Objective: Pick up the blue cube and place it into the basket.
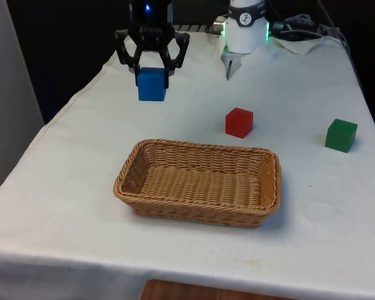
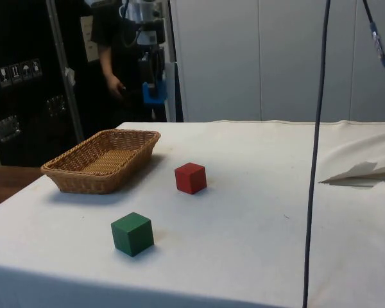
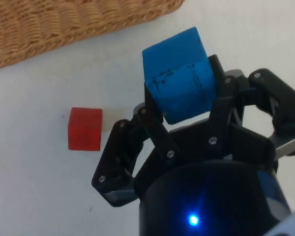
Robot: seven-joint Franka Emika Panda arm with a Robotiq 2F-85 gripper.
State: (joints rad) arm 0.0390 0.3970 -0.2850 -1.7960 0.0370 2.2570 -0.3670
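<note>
Now the gripper (image 1: 152,74) hangs in the air above the table (image 1: 300,206), and its fingers (image 3: 155,125) are closed on the blue cube (image 1: 152,84). Below the fingers, a little nearer to me, stands the basket (image 1: 200,181). A red cube (image 1: 239,122) and a green cube (image 1: 341,135) lie apart on the cloth.

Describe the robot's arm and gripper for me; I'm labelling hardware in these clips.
The gripper is black, with two fingers built from jointed links held by small silver screws, under a rounded black body. The arm's base at the table's far end is white with a black band and a green glow at its sides.
</note>
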